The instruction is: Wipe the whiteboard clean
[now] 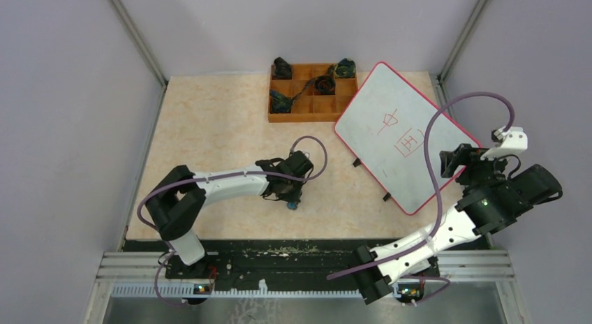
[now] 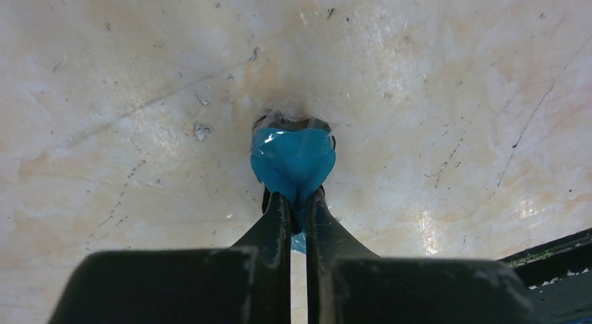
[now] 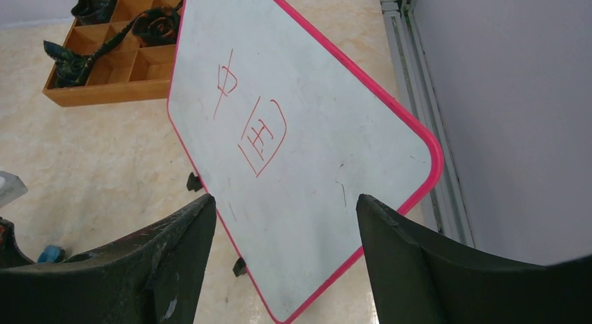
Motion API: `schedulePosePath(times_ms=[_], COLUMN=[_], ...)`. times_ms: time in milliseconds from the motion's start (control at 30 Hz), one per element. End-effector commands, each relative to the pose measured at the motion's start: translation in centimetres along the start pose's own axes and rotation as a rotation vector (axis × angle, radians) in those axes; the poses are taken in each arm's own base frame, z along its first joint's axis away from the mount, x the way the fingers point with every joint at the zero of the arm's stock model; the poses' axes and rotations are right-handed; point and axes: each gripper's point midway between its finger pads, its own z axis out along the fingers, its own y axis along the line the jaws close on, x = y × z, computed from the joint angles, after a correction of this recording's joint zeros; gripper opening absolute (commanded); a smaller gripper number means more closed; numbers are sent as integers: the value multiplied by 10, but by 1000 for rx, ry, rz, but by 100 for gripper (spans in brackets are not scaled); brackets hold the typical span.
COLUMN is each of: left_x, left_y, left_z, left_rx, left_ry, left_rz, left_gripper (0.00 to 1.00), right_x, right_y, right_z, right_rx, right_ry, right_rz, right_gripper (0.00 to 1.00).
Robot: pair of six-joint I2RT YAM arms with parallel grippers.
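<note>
The beige, marbled tabletop (image 1: 209,128) is scuffed and flecked with small dark marks. On it stands the whiteboard (image 1: 380,104), skewed, on small black feet and bearing red writing. An orange tray (image 1: 312,117) sits just beside the whiteboard's far left corner. A small blue object (image 2: 293,160) rests well left of the whiteboard, nearer the front edge.

On my feed the orange wooden tray (image 1: 300,117) sits at the far edge of the beige marbled tabletop (image 1: 223,135). I count four dark bundles (image 1: 282,68) in it: one at the far left corner, one at the far right corner, one near the middle and one at the near left, the last two joined by a dark strap (image 1: 301,92) crossing the dividers (what they are I can't make out). Up close the tabletop shows fine scratches (image 2: 126,191) and specks (image 2: 202,131), grey walls (image 1: 70,93) close in the sides, and a black strip (image 1: 279,254) runs along the near edge.
</note>
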Motion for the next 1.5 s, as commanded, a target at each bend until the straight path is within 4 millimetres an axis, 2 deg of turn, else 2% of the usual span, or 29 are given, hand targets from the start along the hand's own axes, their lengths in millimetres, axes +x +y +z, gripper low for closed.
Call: schedulePosePath(times_ms=[0, 133, 200, 333, 500, 733, 900, 1167, 1333, 1467], left_x=[-29, -52, -63, -88, -117, -157, -181, -206, -222, -238], left_y=[-7, -7, -3, 1, -6, -35, -57, -79, -92, -107], left_z=[-16, -30, -36, -51, -65, -73, -79, -87, -100, -107], left_rx=[43, 67, 55, 37, 48, 118, 175, 226, 258, 285], left_ry=[-151, -286, -364, -505, -635, -792, -884, -938, -981, -999], left_rz=[21, 55, 70, 100, 147, 242, 260, 280, 288, 304], left_gripper=[0, 0, 0, 0, 0, 3, 4, 5, 6, 6], right_x=[-14, -26, -38, -50, -56, -41, -20, -14, -8, 0], right_y=[-3, -13, -20, -42, -63, -85, -77, -76, -77, -79], right_z=[-2, -5, -7, -7, -4, 3, 11, 25, 34, 41], right_rx=[-3, 11, 20, 29, -3, -48, -110, -191, -230, -256], right_ry=[-9, 40, 67, 136, 211, 309, 357, 326, 335, 345], right_rz=[-62, -72, -89, -98, -122, -135, -181, -177, -150, -124], right_gripper=[73, 73, 73, 73, 72, 67, 65, 63, 63, 57])
